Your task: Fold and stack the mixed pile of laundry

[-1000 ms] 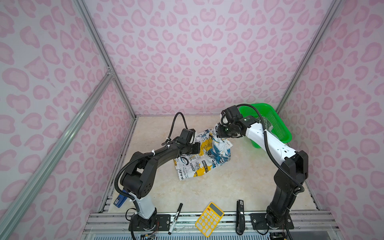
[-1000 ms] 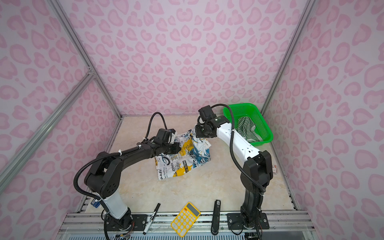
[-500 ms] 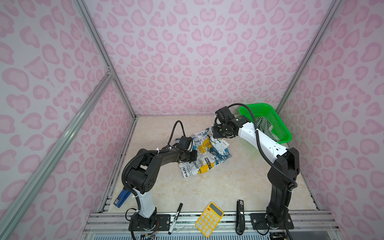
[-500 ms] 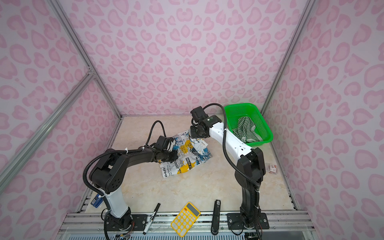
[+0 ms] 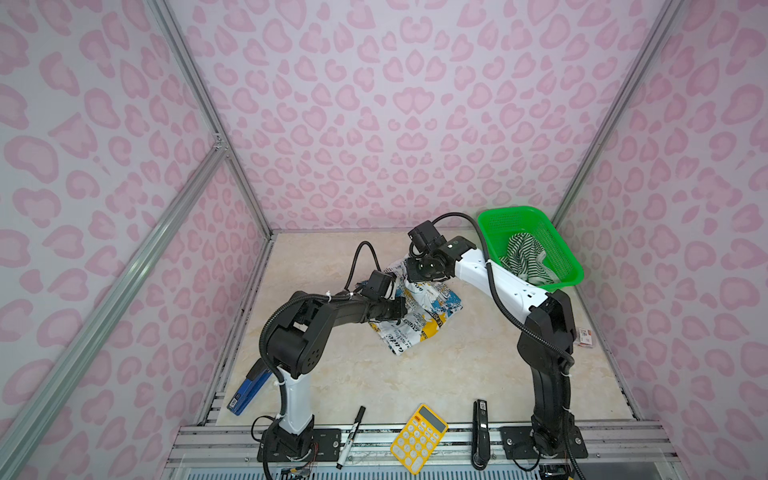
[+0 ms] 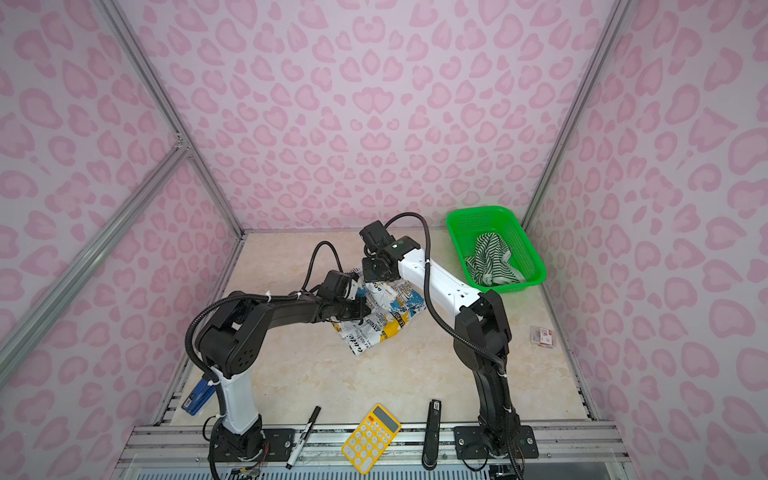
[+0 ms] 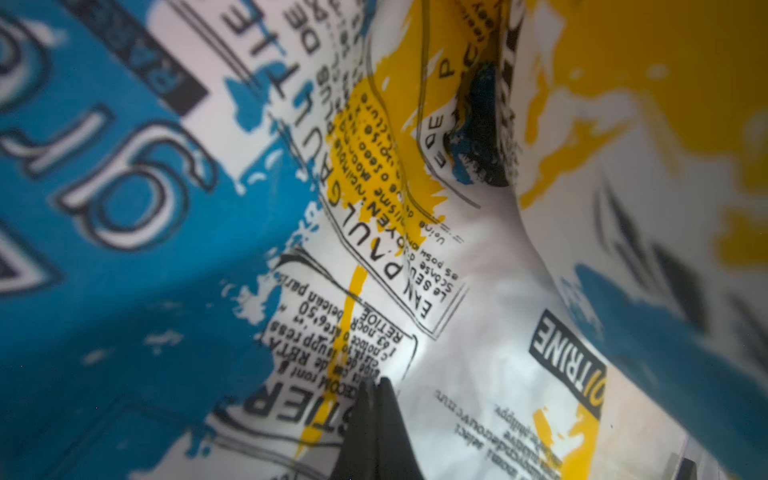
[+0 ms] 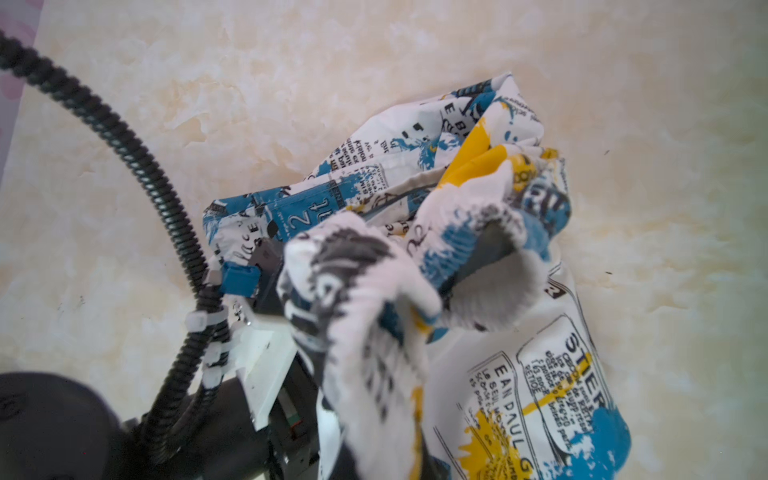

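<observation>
Work surface: beige marbled table [image 5: 436, 374], enclosed by pink patterned walls.
Printed garment: the white cloth with blue, yellow and black print, i.e. the printed garment [image 5: 424, 309], lies crumpled at mid-table between the two arms. Its lower part rests flat on the table and its upper edge is bunched and raised.
Striped garment: the dark-green-and-white striped garment [image 5: 524, 257] lies heaped inside the basket, well apart from the printed garment.
Basket: the bright green perforated basket [image 5: 511, 210] stands at the far right corner of the table, behind the right arm.
Left gripper: in the left wrist view the left gripper [image 7: 376, 385] has its jaws fully closed, tips together and against the printed fabric. Whether a fold is nipped between them cannot be told. In both top views it sits over the left side of the garment.
Right gripper: the right gripper [image 5: 417, 271] is at the far edge of the printed garment. In the right wrist view a blurred fold of the cloth rises straight up to the jaws and hides them. The jaws are closed, gripping that fold.
Arm spacing: the two wrists are close together above the garment, not touching.
Front edge items: a yellow calculator [image 5: 419, 438] and a black marker [image 5: 351, 436] lie at the near rail, well apart from the laundry.
</observation>
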Controlling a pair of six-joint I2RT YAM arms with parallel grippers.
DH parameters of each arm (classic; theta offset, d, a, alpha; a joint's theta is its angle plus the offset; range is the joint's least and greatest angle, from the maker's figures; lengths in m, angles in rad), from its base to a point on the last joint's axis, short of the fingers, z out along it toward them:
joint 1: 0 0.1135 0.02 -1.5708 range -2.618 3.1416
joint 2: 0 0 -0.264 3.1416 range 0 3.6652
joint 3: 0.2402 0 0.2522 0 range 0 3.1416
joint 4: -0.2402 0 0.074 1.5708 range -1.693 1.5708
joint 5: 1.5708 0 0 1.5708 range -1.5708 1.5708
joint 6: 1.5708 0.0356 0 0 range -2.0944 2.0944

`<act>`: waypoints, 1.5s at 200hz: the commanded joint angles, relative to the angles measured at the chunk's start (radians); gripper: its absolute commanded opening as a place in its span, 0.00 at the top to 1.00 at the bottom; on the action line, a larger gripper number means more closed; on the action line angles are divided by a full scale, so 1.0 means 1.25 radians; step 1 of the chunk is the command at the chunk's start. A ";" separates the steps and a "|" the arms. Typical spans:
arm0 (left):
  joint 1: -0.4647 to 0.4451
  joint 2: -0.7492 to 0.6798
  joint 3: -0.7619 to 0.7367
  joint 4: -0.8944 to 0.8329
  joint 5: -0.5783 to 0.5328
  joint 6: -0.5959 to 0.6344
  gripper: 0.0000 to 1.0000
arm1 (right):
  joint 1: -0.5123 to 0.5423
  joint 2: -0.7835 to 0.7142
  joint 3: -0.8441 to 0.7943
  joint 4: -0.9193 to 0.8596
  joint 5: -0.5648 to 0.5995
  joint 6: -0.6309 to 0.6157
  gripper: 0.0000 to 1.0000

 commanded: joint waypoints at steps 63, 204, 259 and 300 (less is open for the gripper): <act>0.112 -0.185 -0.085 -0.156 -0.054 0.031 0.97 | 0.041 0.037 -0.012 -0.013 0.060 -0.038 1.00; 0.212 -0.032 0.055 -0.171 0.025 0.100 0.97 | -0.021 -0.061 -0.164 0.112 -0.242 -0.112 0.61; 0.223 -0.083 0.076 -0.267 0.023 0.082 0.97 | 0.005 0.020 -0.149 0.152 -0.260 -0.128 0.48; 0.247 -0.204 -0.006 -0.281 0.034 0.037 0.67 | 0.016 0.093 -0.090 0.167 -0.206 -0.090 0.35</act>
